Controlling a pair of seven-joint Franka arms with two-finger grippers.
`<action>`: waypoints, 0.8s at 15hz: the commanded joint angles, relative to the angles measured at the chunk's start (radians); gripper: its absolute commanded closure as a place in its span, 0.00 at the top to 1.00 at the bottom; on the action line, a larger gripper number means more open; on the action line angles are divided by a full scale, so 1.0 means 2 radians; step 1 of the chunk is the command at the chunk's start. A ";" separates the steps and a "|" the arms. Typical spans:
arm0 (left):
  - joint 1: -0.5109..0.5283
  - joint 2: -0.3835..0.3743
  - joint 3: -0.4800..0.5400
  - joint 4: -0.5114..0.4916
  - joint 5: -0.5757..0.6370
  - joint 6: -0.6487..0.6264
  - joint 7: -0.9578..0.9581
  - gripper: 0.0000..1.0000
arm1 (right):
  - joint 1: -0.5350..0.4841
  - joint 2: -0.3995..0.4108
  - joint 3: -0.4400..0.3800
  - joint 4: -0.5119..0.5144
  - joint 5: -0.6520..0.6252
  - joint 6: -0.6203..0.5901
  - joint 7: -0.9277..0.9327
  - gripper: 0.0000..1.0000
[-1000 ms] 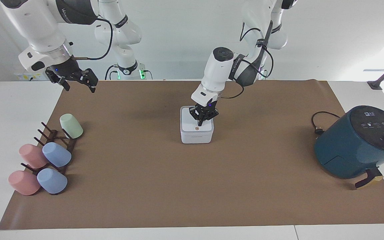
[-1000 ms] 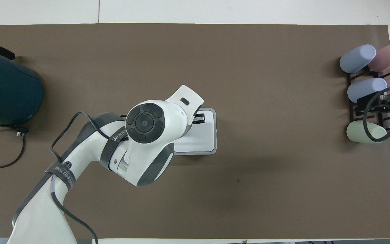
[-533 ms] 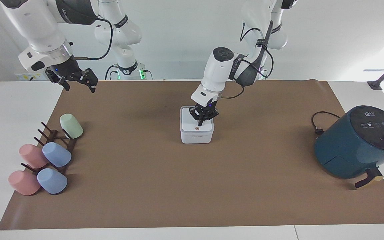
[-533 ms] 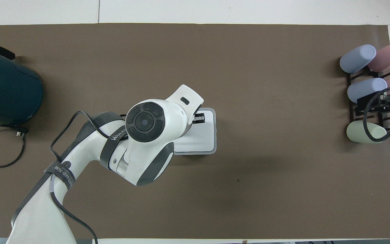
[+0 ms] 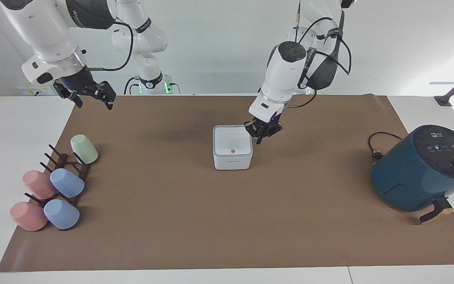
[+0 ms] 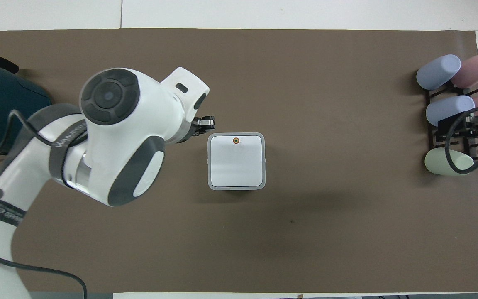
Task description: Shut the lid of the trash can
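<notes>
The small white trash can point(image 5: 233, 161) stands at the middle of the brown mat. Its lid point(image 5: 231, 142) lies flat on top, with the orange-ringed dot point(image 5: 233, 150) at the edge farthest from the robots. In the overhead view the lid point(image 6: 236, 164) shows whole and uncovered. My left gripper point(image 5: 261, 136) hangs just beside the can, toward the left arm's end of the table, fingers together and empty, not touching the can. It also shows in the overhead view point(image 6: 206, 122). My right gripper point(image 5: 93, 99) waits open and empty, raised over the right arm's end.
A dark-teal air fryer point(image 5: 420, 169) with its black cable point(image 5: 376, 146) stands at the left arm's end. A dark rack point(image 5: 67, 167) with several pastel cups, such as the green one point(image 5: 84, 148), lies at the right arm's end.
My left gripper has lifted off the lid and moved sideways toward the left arm's end. The lid now shows fully, flat on the can. The right arm has not moved.
</notes>
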 commanded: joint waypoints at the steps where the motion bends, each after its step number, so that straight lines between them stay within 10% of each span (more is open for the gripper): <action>1: 0.078 -0.044 -0.004 -0.005 -0.001 -0.070 0.102 0.00 | -0.003 -0.002 0.000 0.002 0.003 -0.005 -0.004 1.00; 3: 0.131 -0.062 -0.003 -0.005 -0.001 -0.108 0.175 0.01 | -0.003 -0.002 0.000 0.002 0.003 -0.005 -0.004 1.00; 4: 0.149 -0.069 -0.003 -0.005 0.000 -0.120 0.195 0.71 | -0.003 -0.002 0.000 0.002 0.003 -0.005 -0.004 1.00; 5: 0.167 -0.077 -0.003 -0.005 0.000 -0.130 0.210 1.00 | -0.002 -0.002 0.000 0.002 0.003 -0.005 -0.004 1.00; 12: 0.216 -0.112 -0.003 0.013 0.040 -0.226 0.298 1.00 | -0.002 -0.002 0.000 0.002 0.003 -0.006 -0.004 1.00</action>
